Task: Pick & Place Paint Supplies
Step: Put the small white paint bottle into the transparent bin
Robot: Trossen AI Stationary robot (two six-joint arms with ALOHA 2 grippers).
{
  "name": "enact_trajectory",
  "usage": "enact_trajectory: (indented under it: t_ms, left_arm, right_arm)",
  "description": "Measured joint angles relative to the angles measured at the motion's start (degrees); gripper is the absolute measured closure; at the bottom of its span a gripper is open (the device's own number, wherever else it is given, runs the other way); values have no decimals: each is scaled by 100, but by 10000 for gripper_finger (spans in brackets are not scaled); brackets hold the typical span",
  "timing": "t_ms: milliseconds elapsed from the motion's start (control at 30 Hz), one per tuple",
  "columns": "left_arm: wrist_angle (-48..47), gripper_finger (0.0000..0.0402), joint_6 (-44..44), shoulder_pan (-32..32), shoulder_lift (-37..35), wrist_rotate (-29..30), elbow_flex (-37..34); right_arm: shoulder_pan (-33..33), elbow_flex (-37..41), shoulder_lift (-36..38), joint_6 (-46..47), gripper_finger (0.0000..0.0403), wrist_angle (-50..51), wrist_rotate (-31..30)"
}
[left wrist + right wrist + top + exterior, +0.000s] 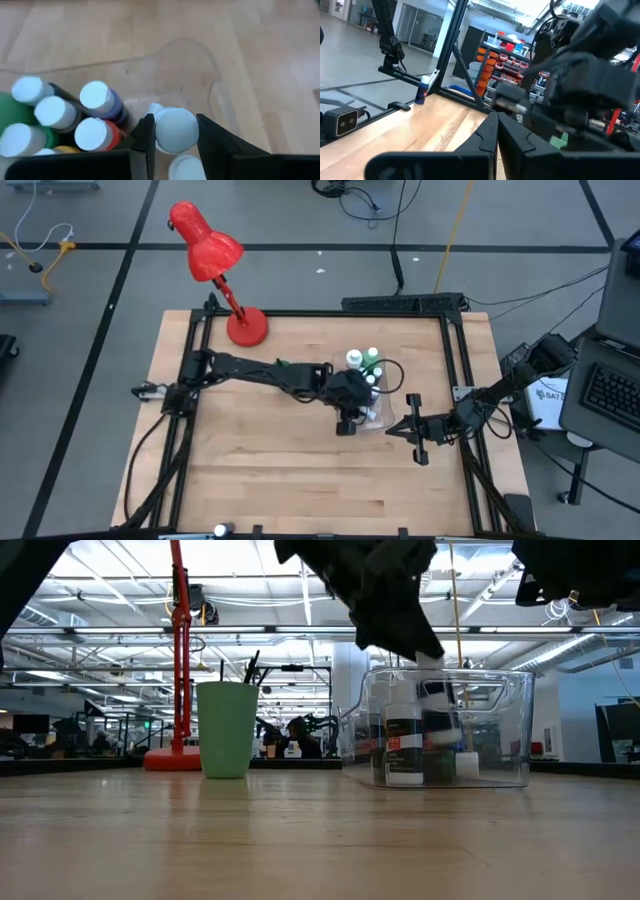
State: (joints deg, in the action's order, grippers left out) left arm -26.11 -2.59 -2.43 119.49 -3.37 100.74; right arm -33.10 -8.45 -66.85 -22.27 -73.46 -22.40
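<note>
- Table: pale wood, showing grain, looking smooth w/ slight sheen.
- Bin: clear glossy plastic.
- Bottle caps: looking matt white plastic.
- Lamp: glossy red.

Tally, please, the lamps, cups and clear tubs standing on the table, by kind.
Red desk lamp: 1
Green cup: 1
Clear tub: 1
Total: 3

The light wooden surface stands on a grey floor crossed by dark lines and loose cables. A black keyboard sits on a desk beside it. Long ceiling lights brighten the room, and distant shelving holds red and blue bins.
</note>
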Motion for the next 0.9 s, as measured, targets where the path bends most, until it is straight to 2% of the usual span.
enact_trajectory:
  t_ms: [400,767,900]
  left_arm:
    - [-96,302,38,-10,130,-17,-230]
    - [551,302,153,54,121,-156,-571]
    - [503,278,158,68,121,-178,-571]
  right_arm:
    - [0,0,1,11,399,44,-1]
    - [0,0,1,14,399,44,0]
    - [0,0,1,14,399,45,1]
